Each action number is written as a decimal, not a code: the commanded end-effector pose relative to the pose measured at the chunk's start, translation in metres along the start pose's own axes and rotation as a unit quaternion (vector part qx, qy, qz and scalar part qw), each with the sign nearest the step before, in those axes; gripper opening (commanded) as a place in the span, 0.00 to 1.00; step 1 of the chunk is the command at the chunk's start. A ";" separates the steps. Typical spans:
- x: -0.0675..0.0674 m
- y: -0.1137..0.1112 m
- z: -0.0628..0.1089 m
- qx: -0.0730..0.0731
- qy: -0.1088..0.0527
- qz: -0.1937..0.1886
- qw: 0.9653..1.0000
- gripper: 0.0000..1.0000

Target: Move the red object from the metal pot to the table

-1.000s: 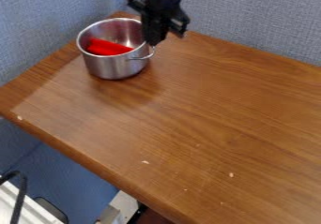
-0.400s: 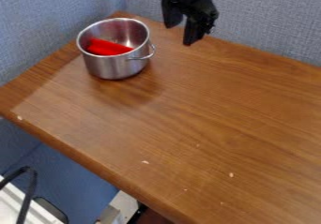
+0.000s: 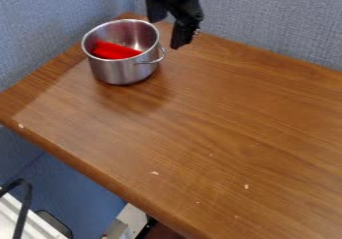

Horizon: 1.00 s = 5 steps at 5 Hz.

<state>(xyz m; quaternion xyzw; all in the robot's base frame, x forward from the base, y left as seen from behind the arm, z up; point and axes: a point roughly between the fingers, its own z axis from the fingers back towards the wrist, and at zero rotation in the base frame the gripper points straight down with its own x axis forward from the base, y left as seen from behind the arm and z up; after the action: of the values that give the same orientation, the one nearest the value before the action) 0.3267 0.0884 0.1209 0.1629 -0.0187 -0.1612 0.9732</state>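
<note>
Black against the blue wall, my claw point(image 3: 177, 27) hangs above the far edge of the table point(image 3: 201, 133), just to the right of the metal pot point(image 3: 124, 51). I read its jaws as spread apart, with one dark finger point(image 3: 182, 34) reaching down lower than the rest, and nothing sits between them. From this view I cannot tell whether the fingertip touches the pot's rim or the small handle on its right side; it looks very close to both.

I see the pot standing upright near the far left corner of the brown wooden top, its shiny steel wall catching the light. The red object point(image 3: 112, 50) lies inside the pot, toward the left of its floor, well below the rim and apart from my claw.

Glossy wood with visible grain stretches from the pot toward the near right corner. A few tiny pale specks point(image 3: 156, 171) dot the surface near the front edge.
</note>
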 end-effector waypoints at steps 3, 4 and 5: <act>-0.010 0.027 -0.009 0.019 0.015 0.029 0.999 1.00; -0.012 0.038 -0.015 0.010 0.022 0.045 0.999 1.00; -0.014 0.046 -0.020 0.006 0.028 0.057 0.998 1.00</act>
<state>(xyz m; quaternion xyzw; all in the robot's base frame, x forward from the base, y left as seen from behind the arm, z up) 0.3253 0.1334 0.0994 0.1610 0.0245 -0.1121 0.9803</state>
